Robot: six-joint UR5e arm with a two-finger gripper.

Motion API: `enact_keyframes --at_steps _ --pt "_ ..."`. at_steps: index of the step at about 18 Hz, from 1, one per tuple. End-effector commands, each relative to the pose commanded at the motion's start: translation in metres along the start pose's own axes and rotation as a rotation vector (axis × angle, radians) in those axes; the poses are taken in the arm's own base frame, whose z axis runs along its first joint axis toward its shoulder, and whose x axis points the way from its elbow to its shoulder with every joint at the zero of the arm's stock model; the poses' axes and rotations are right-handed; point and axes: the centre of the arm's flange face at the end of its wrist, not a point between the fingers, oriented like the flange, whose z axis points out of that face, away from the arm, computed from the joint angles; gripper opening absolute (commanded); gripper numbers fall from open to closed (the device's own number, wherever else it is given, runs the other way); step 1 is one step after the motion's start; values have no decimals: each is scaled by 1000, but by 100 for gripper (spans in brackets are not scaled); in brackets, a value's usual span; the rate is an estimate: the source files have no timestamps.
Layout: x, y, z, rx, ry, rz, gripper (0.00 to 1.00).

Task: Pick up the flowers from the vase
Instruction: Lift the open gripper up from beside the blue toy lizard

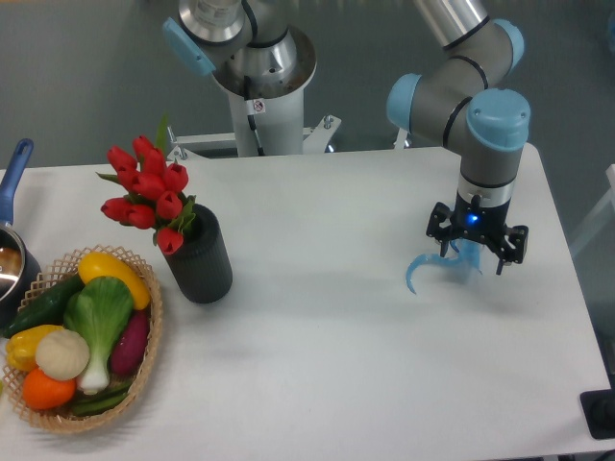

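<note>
basket (144, 370): front-left table (336, 375) edge, vegetables inside.
vase (204, 259): just beside basket, flowers (146, 192) in it.
gripper (478, 252): well right, fingers spread, blue ribbon (437, 264) beneath.
writing: none legible.

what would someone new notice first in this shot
Likely the red flowers, sticking out of the black vase left of centre on the white table. Next, the basket of bright vegetables at the front left corner, and the gripper far right, over a curly blue ribbon.
</note>
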Motion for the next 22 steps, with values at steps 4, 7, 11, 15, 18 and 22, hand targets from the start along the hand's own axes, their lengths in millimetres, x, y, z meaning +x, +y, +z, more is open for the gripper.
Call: enact_keyframes --at_steps 4,7,11,15,18,22 --pt "0 0 -2 3 -2 -4 100" --pt "2 -13 -9 29 -9 7 100" --pt "13 -26 -8 162 45 -42 100" --pt "23 -41 -17 300 85 -35 100" --pt "38 -64 -34 359 89 8 100" --pt "56 -80 -49 536 154 14 100"
